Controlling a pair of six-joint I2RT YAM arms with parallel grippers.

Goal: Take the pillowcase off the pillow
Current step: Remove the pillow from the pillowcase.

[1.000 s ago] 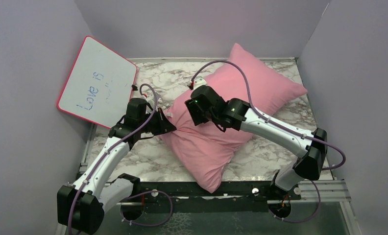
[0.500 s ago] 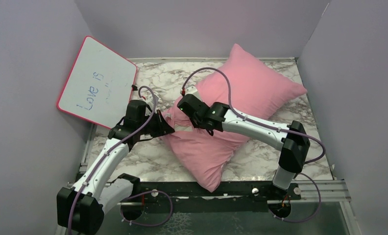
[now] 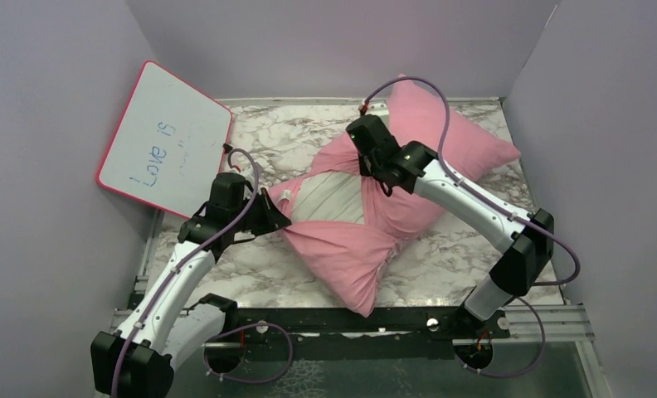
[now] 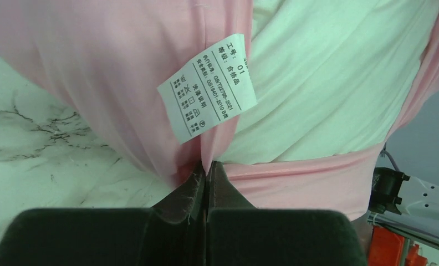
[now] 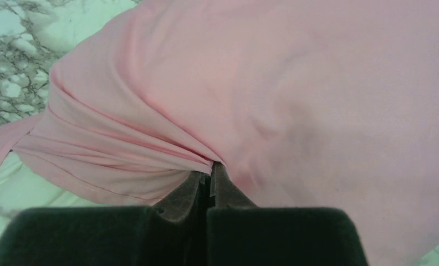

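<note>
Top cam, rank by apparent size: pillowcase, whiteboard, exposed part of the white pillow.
1. pillowcase, clearly largest
2. whiteboard, propped against the wall, so possibly nearer the camera
3. pillow, only a small patch showing

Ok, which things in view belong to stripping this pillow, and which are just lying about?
Part of the job:
pillowcase
pillow, white showing through the opening
left gripper, shut on the pillowcase
right gripper, shut on the pillowcase

Just lying about:
whiteboard, propped at the left wall
table, marble-patterned
</note>
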